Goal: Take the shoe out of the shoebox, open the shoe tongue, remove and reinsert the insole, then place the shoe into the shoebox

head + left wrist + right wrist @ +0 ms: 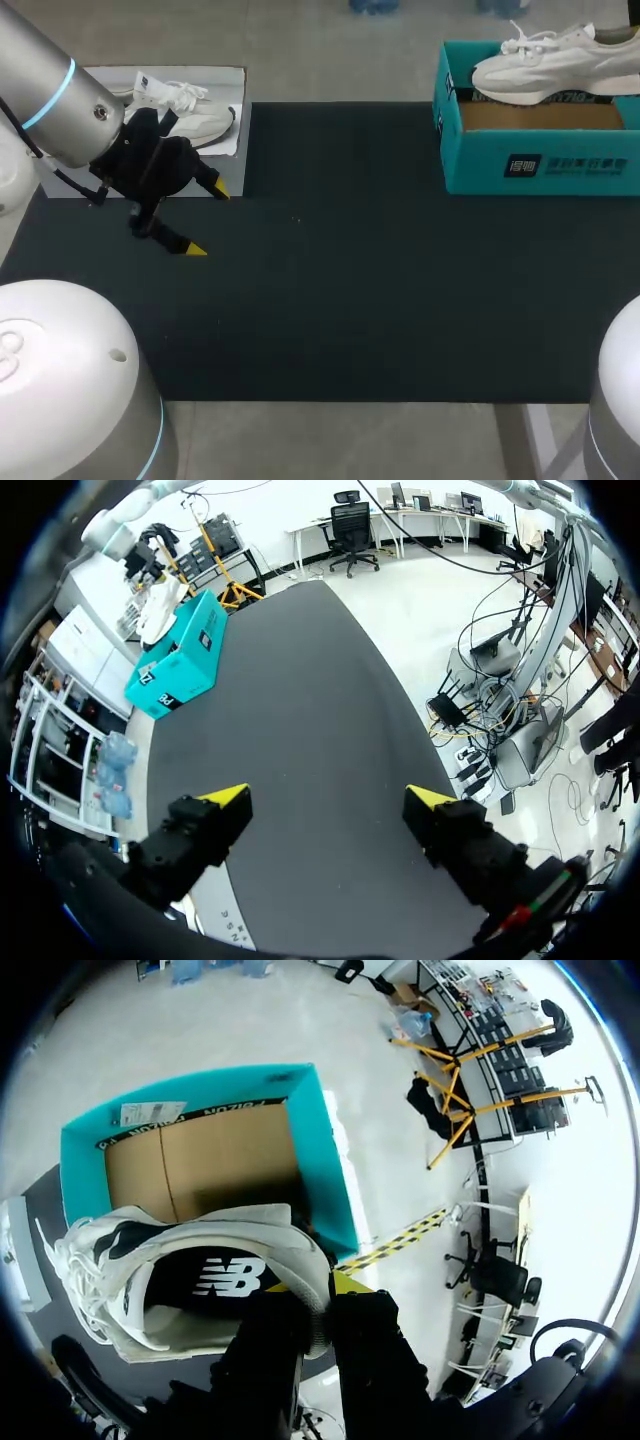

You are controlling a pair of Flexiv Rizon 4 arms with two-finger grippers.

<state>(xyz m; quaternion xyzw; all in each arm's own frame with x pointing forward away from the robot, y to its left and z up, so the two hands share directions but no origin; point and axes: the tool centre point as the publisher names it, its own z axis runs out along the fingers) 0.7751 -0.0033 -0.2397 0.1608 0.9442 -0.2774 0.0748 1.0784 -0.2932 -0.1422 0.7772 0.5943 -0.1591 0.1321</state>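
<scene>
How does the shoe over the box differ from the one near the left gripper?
The raised shoe is pinched at its heel collar by the right gripper, over the teal shoebox. The other shoe lies ungripped on a white sheet beside the open left gripper. Both are white lace-up sneakers.

Saw a teal box (pixel 540 165) at two o'clock, brown inside, with white print on a dark patch. Found a white shoe (pixel 545 65) there, black-lined with a white logo. Noted a black mat (pixel 380 280), yellow tips on the black left gripper (pixel 208 220) at nine o'clock, and a white second shoe (pixel 195 115) at ten o'clock.
</scene>
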